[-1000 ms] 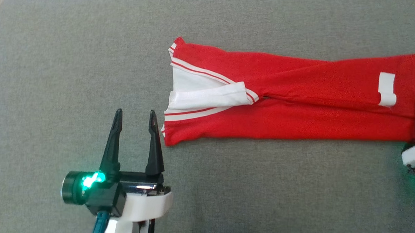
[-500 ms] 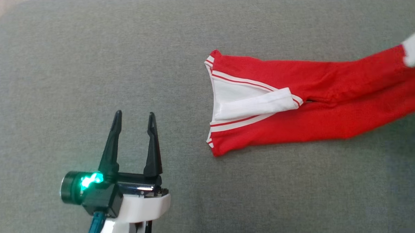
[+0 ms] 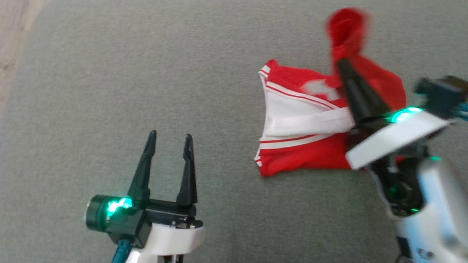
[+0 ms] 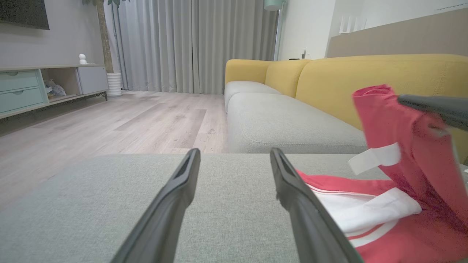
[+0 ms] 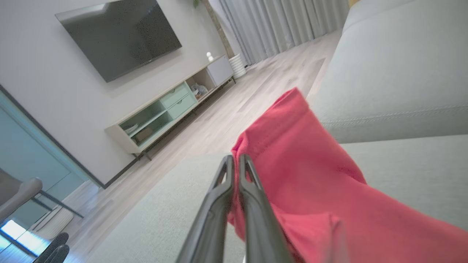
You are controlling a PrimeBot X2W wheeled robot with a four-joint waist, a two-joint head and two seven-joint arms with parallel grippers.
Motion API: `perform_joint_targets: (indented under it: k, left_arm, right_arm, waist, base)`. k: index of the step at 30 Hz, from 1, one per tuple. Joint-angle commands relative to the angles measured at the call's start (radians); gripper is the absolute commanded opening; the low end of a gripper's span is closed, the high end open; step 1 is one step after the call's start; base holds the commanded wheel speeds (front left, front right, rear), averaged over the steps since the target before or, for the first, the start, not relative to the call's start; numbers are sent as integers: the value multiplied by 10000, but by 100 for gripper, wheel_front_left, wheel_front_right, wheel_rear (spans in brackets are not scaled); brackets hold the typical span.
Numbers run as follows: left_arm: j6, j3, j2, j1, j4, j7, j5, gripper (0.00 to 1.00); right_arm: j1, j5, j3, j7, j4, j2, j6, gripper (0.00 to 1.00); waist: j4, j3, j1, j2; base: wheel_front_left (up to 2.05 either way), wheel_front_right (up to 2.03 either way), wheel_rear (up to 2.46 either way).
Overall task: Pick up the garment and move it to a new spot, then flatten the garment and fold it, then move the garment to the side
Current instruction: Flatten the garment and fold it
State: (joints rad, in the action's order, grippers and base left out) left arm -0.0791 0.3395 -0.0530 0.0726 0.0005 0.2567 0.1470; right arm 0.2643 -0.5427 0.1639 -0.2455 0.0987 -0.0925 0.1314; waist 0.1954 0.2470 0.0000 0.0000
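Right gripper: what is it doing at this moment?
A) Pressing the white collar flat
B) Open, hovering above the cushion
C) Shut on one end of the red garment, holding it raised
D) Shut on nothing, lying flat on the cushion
C: the right gripper has its fingers pinched together on the red garment, and the held end stands above the part that lies on the grey cushion.

The head view looks down on the cushion (image 3: 99, 74); both wrist views skim it low, sharing the garment (image 3: 297, 160).
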Motion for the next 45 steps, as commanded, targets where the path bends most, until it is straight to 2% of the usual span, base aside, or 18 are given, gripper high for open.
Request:
perform_joint_targets:
  k: [1,6,9,13,16,22,23,26,31,38,39,40,41,45]
  left_arm:
    - [-25,-167,25,129,-249,51,89,100]
    - [-61,102,26,200,-150,51,296,100]
    - [-89,165,26,227,-99,51,363,100]
    - [-149,143,27,213,-75,51,395,100]
    - [-203,21,27,167,-25,51,376,100]
    - [-428,-502,27,-36,-48,51,787,100]
    - [-453,-684,27,-134,-56,51,1096,100]
    - [-398,-898,27,-259,-122,51,1285,100]
    - [-317,-1124,27,-623,-136,51,1166,100]
    - [-218,-1027,28,-1067,-78,51,981,100]
    - [-198,-978,28,-1081,-87,51,986,100]
    - [-197,-936,28,-1080,-101,51,984,100]
    - [-204,-890,28,-1073,-117,51,990,100]
    - [-301,-658,28,-1010,-213,51,1057,100]
  right_arm:
    - [545,151,428,135,78,170,-7,0]
    - [948,350,1181,558,-1464,395,-7,0]
    - [1083,219,1439,828,-2163,415,-7,100]
    - [1170,-361,1817,1142,-2253,419,-7,100]
    - [1111,-215,1674,1392,-1791,347,-7,100]
    - [206,-77,548,2486,-626,-843,-7,100]
    - [-211,-14,146,3015,-499,-1321,-7,100]
    - [-943,406,-285,3923,-753,-1926,-7,100]
    - [-2139,597,-717,4915,-1768,-1886,-7,100]
    - [-2718,277,-288,5065,-2635,-1724,-7,100]
    - [-2654,218,-173,5067,-2690,-1797,-7,84]
    - [-2556,159,-32,5068,-2776,-1882,-7,13]
    - [-2429,84,176,5068,-2899,-1987,-7,0]
    - [-1537,-441,878,4602,-3579,-2258,-7,0]
  waist:
    - [190,31,0,0]
    - [571,94,0,0]
    - [715,131,0,0]
    - [718,130,0,0]
    - [559,28,0,0]
    - [-18,-398,0,0]
    - [-201,-597,0,0]
    - [-421,-931,0,0]
    - [-672,-1504,0,0]
    - [-557,-1926,0,0]
    - [-471,-1934,0,0]
    - [-365,-1931,0,0]
    - [-238,-1921,0,0]
    - [426,-1793,0,0]
  base:
    - [0,0,0]
    - [0,0,0]
    - [0,0,0]
    - [0,0,0]
    - [0,0,0]
    - [0,0,0]
    - [0,0,0]
    - [0,0,0]
    - [0,0,0]
    - [0,0,0]
    - [0,0,0]
    - [0,0,0]
    - [0,0,0]
    - [0,0,0]
